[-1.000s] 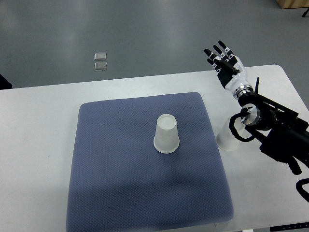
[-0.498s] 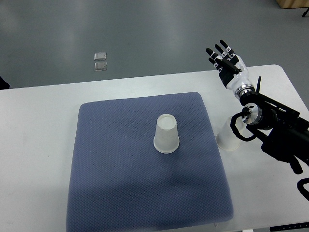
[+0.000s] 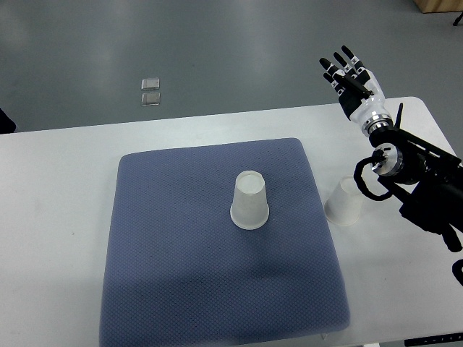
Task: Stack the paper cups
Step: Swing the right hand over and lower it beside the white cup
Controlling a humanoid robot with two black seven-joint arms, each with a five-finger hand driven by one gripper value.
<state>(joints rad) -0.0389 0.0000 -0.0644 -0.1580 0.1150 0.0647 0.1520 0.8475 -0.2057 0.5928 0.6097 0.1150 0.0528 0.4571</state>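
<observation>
Two paper cups sit on the white counter, both upside down with the closed base on top and the wide mouth against the surface, so nothing can be seen inside either. The first cup stands upright near the middle of the blue-grey mat, its long axis vertical. The second cup rests on the bare counter just beside the mat's right edge, leaning a little. The right hand is raised beyond the counter's far edge, well apart from both cups, fingers spread and pointing away, holding nothing. Its dark forearm runs down toward the right edge, passing close beside the second cup.
</observation>
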